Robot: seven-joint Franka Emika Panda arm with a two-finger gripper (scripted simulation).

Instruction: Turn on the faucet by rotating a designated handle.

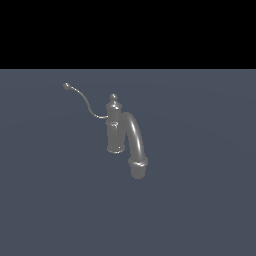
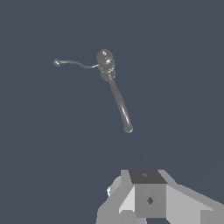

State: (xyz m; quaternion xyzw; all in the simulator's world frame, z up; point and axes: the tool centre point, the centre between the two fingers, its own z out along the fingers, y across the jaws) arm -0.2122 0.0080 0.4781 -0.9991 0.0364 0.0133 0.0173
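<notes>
Nearest in the wrist view is the pale grey, blocky hand (image 2: 148,197) of the arm, seen only as its body and the roots of its parts at the picture's edge. The fingertips are cut off, so I cannot tell whether they stand apart or together; nothing appears to be held. The hand does not show at all in the exterior view, so its height over the flat slate-blue surface (image 1: 200,210) is not to be read.

Beyond the hand, well apart from it, stands the small dull grey metal faucet (image 1: 114,131): an upright post with a finial knob (image 1: 113,97) on top and a thick arched spout (image 1: 136,142) curving down toward the hand's side in the wrist view.

Farthest is the thin, long S-curved grey wire handle (image 1: 85,102) with its small ball tip (image 1: 66,86). It leaves the post just under the knob and runs off to the exterior view's left, rising toward the tip. Its long axis lies roughly crosswise to the spout, so in my judgement the hand must pass the spout and post to come beside the wire and push it around the post.

The joint where wire meets post is too fine to make out.
</notes>
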